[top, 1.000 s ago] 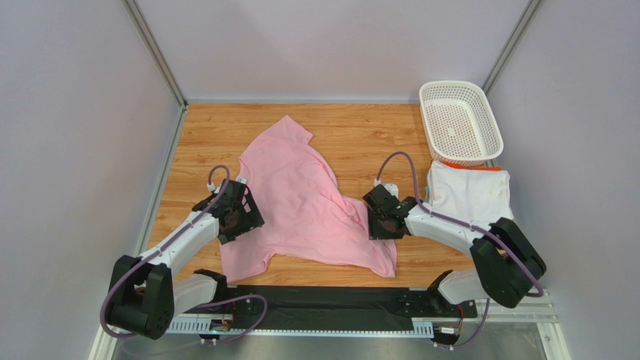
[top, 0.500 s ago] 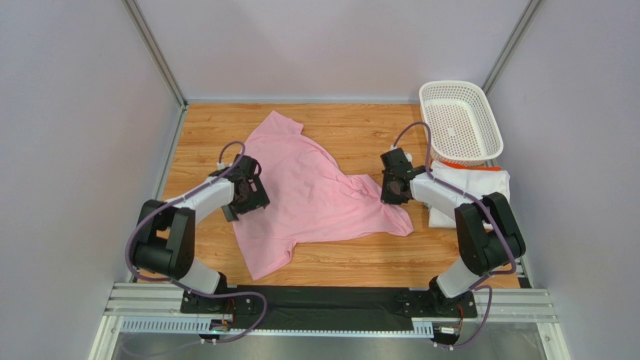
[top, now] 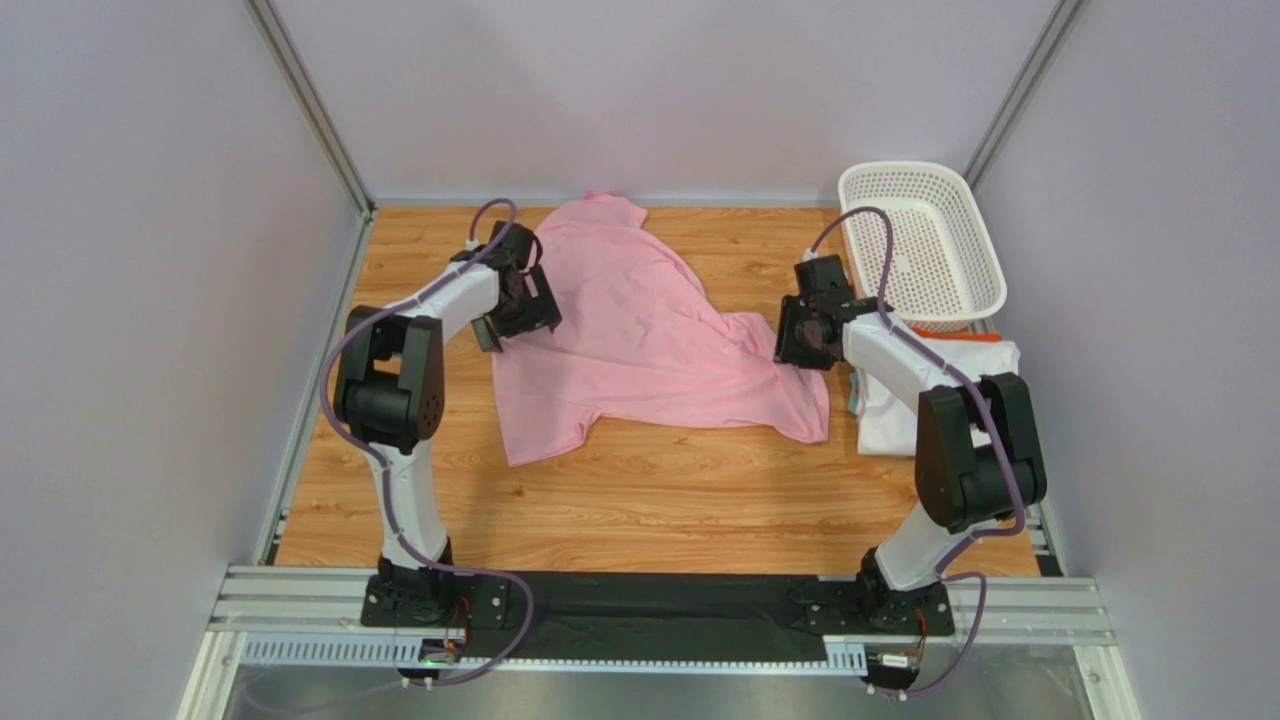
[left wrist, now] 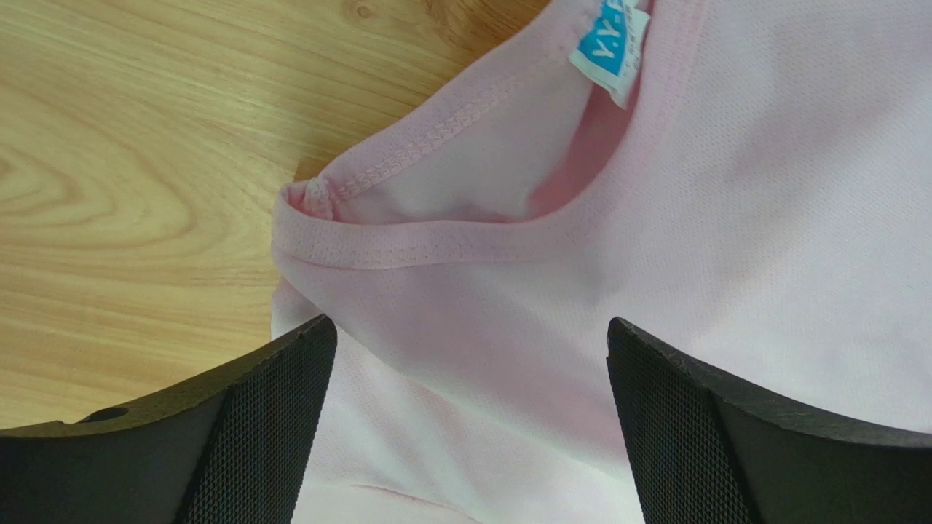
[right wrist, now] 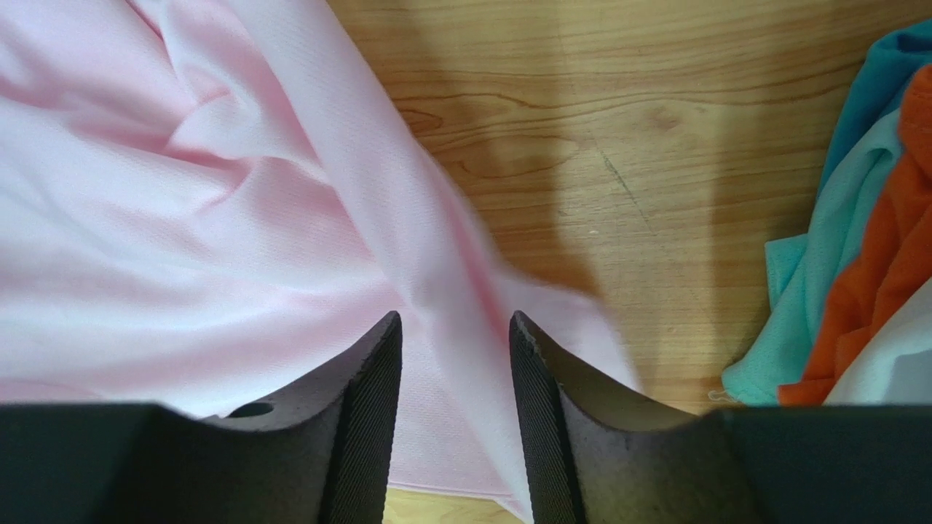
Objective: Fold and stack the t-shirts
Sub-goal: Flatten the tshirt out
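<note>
Left claw (left wrist: 468, 328) gapes empty over the collar (left wrist: 438, 246). My right claw (right wrist: 454, 322) is half-closed round the pink t-shirt (top: 646, 345), grip unclear. We've dragged it toward twelve o'clock, flatter for folding.

lab cell: grey walls (top: 150, 225), aluminium rail (top: 286, 608).

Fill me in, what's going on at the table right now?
Both arms are working the light pink cloth t-shirt, which lies spread but unfolded on the wooden table. The left gripper is wide open over its collar. The right gripper has a fold of the shirt's right edge between narrowly parted jaws; whether it grips is unclear. A stack of folded t-shirts, white over orange and teal, lies at the right, by the white perforated plastic basket.
</note>
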You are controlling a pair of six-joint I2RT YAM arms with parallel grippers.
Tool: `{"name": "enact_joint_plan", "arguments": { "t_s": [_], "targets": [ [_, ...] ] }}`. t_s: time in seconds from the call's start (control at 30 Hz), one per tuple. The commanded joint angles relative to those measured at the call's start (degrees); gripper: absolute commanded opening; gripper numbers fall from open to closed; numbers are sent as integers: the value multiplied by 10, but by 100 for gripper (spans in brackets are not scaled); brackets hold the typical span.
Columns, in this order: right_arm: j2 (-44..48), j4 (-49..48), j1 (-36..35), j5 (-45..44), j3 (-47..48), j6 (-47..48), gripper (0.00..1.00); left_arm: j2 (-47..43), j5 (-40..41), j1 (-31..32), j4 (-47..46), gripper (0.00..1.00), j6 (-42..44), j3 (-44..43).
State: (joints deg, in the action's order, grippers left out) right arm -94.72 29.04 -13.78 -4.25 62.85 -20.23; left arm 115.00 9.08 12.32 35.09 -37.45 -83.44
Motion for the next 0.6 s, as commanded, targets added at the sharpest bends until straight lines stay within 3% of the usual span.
{"name": "enact_joint_plan", "arguments": {
  "t_s": [0.0, 0.03, 0.07, 0.13, 0.17, 0.37, 0.57],
  "targets": [
    [24, 11, 3, 18, 31, 24, 52, -77, -15, -3, 45, 100, 28, -16],
    [34, 14, 3, 24, 25, 24, 58, -100, -14, -3, 45, 100, 31, -4],
    [47, 14, 3, 28, 18, 22, 70, -126, -13, -2, 46, 100, 29, 29],
    [89, 10, 3, 54, -12, 15, 79, -203, -7, -3, 46, 100, 20, 77],
    [122, 8, 3, 60, -25, 12, 98, -230, -6, -2, 47, 100, 13, 131],
    [268, 1, 3, 103, -150, -23, 100, -415, -70, 6, 15, 100, -46, 374],
    [386, -3, 2, 161, -232, -43, 100, -496, -121, 44, -37, 97, -72, 485]
  ]
}}
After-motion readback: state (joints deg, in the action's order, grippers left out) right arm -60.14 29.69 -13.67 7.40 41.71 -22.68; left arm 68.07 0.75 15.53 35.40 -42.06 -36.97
